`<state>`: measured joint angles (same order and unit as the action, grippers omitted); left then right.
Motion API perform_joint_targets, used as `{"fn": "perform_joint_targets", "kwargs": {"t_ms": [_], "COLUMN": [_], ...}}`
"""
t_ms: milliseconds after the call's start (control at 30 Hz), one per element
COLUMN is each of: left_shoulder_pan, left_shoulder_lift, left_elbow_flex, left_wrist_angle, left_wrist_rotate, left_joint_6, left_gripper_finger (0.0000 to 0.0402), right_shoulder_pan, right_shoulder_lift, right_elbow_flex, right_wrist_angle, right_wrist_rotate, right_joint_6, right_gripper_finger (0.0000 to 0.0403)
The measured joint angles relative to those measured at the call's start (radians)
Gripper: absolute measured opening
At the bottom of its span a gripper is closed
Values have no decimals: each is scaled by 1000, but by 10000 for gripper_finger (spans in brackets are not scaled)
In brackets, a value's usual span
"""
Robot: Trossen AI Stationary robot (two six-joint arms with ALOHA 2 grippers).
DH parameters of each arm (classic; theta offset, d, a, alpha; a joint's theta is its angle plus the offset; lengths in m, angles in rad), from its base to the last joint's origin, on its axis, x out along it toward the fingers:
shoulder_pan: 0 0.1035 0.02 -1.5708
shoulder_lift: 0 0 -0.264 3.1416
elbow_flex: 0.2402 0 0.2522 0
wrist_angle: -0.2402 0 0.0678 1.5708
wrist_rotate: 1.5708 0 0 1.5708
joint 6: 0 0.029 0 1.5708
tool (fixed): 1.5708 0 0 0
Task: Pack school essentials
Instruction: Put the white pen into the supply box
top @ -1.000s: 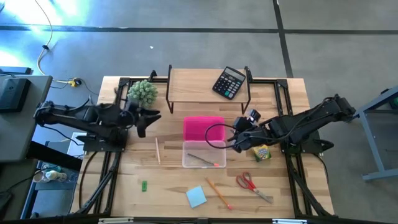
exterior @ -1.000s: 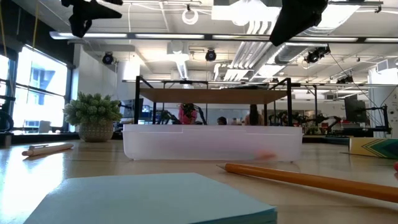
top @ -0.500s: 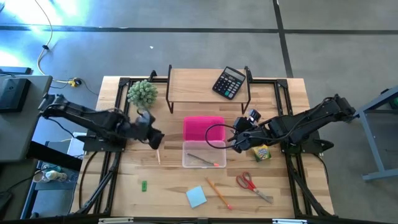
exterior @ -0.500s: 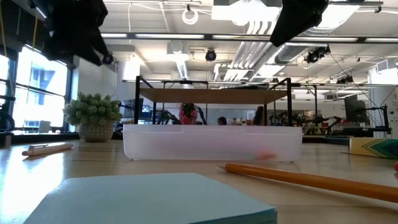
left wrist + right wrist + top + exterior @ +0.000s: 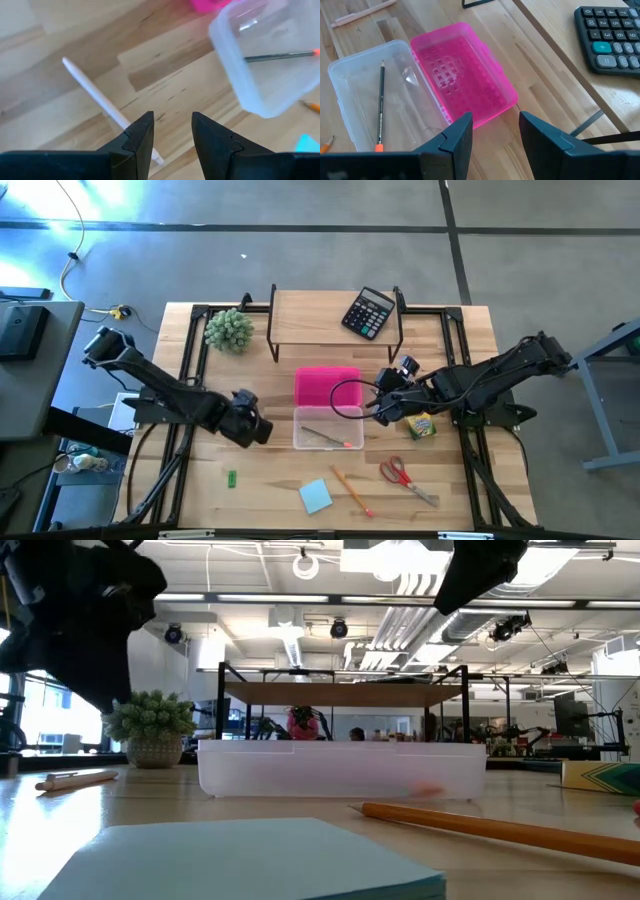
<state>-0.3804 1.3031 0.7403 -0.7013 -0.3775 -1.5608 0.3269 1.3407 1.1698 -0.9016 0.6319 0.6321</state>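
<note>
One pale pen lies flat on the table (image 5: 200, 480), left of the clear box (image 5: 328, 429). I see the left gripper (image 5: 171, 134) poised right over its near end, jaws narrowly parted, nothing between them. Inside the clear box rests a dark pencil (image 5: 380, 102) with an orange tip; the pink lid (image 5: 462, 72) lies touching the box's far side. My right gripper (image 5: 494, 131) hangs beside that lid, jaws narrow and empty. Crayon box (image 5: 421, 425), scissors (image 5: 403, 476), orange pencil (image 5: 350, 490), blue note pad (image 5: 316, 496) and green eraser (image 5: 231, 478) sit loose around.
</note>
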Motion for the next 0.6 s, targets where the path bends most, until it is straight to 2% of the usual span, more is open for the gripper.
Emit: {"fn": "perform_joint_targets", "kwargs": {"t_ms": [600], "left_shoulder_pan": [-81], "left_shoulder_lift": [170], "left_elbow_flex": [0], "left_wrist_angle": [-29], "left_wrist_rotate": [0], "left_joint_6": [-244], "left_gripper_finger": [124], "right_shoulder_pan": [0], "right_shoulder_lift": [0], "right_elbow_flex": [0], "right_wrist_angle": [0], "right_wrist_rotate": [0], "right_joint_6": [26], "right_gripper_finger": [153]}}
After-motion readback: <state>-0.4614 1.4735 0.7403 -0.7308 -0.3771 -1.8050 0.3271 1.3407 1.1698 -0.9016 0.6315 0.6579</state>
